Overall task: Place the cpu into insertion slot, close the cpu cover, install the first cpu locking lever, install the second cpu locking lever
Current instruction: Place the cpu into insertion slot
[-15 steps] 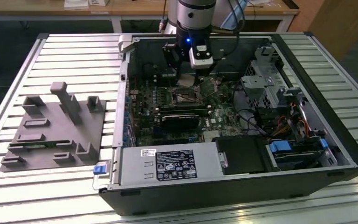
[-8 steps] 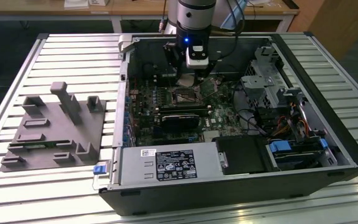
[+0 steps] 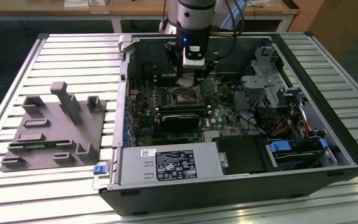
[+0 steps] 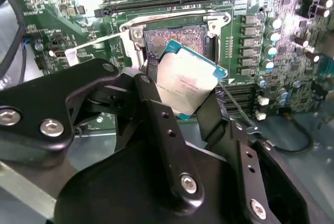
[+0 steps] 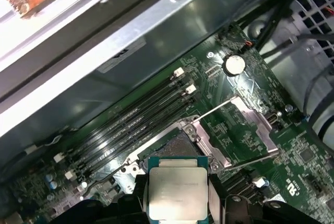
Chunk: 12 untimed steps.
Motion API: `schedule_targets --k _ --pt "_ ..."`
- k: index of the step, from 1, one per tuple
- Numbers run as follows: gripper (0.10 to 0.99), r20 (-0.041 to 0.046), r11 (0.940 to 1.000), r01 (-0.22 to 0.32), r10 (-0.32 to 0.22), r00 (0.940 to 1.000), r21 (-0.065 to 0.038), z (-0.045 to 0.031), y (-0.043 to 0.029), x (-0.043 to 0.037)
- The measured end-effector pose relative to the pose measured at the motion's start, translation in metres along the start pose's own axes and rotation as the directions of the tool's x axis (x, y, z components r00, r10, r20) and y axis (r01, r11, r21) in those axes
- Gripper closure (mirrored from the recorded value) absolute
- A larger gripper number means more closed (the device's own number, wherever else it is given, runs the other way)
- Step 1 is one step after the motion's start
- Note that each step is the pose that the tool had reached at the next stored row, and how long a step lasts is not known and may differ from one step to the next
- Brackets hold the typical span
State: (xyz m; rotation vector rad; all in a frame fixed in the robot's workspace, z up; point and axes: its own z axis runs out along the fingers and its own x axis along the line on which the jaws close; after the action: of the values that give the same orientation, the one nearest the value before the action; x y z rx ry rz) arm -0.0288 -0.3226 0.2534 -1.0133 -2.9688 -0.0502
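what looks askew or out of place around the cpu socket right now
The cpu, clamped in the gripper, hangs by the insertion slot with its edges turned at an angle to the slot's rim in both wrist views, so it is not squared up. The cpu cover lies open beside the slot.

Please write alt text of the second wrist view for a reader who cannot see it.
A black end effector grips a small flat square chip with a silver-grey metal top, tilted, over the open square socket with a dark centre and silvery rim on a green circuit board.
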Motion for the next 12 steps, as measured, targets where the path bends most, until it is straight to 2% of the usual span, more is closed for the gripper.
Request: schedule_targets --k 6,12 --pt "0.545 0.0021 0.9972 -0.074 0.074 0.9972 -0.001 0.0003 0.0 0.0" --pt "0.545 0.004 0.9895 -0.145 0.145 0.9894 -0.002 0.0007 0.0 0.0"
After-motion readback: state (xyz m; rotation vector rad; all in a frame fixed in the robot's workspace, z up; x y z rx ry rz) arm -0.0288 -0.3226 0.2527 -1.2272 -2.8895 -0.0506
